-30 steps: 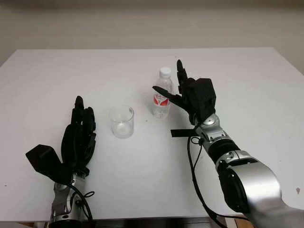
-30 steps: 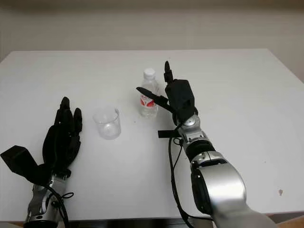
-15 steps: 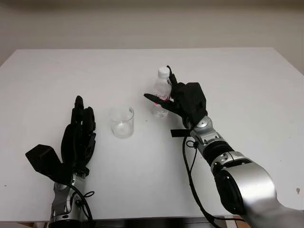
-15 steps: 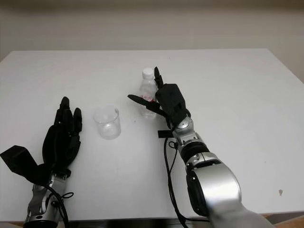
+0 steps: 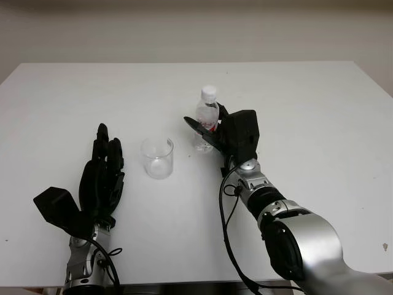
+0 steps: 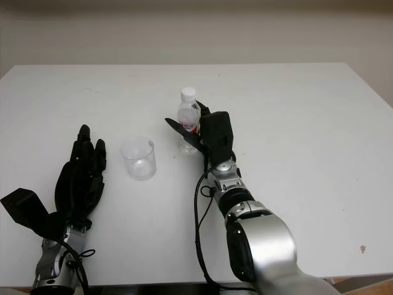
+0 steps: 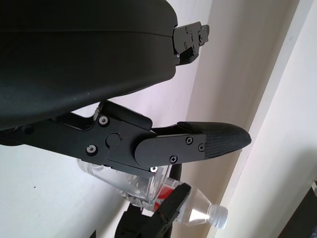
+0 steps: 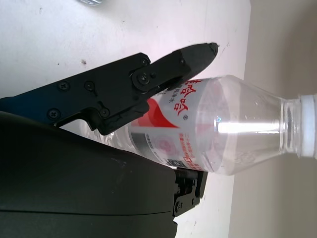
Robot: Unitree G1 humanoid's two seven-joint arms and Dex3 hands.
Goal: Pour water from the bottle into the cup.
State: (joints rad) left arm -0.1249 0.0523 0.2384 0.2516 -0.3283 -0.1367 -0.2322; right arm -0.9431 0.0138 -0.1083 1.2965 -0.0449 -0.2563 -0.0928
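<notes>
Right wrist view confirms your right hand [image 5: 230,132] fingers [image 8: 188,57] are closing around the capped bottle [image 5: 207,117], upright beside the empty cup [image 5: 157,157]. Left hand [image 5: 101,178] open near the cup. Lifting, uncapping and pouring remain.

Head stereo pair looks down at table [image 5: 319,110]; wrist cameras hug hands.

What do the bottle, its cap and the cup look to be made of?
Bottle: thin clear plastic, glossy, with highlights on the shoulder and a red and white printed label; the right hand is closing around it.
Cap: opaque white plastic, seemingly ribbed.
Cup: clear and smooth-walled, table visible through it; glass or rigid plastic, cannot tell which.
Left hand is open beside the cup.
</notes>
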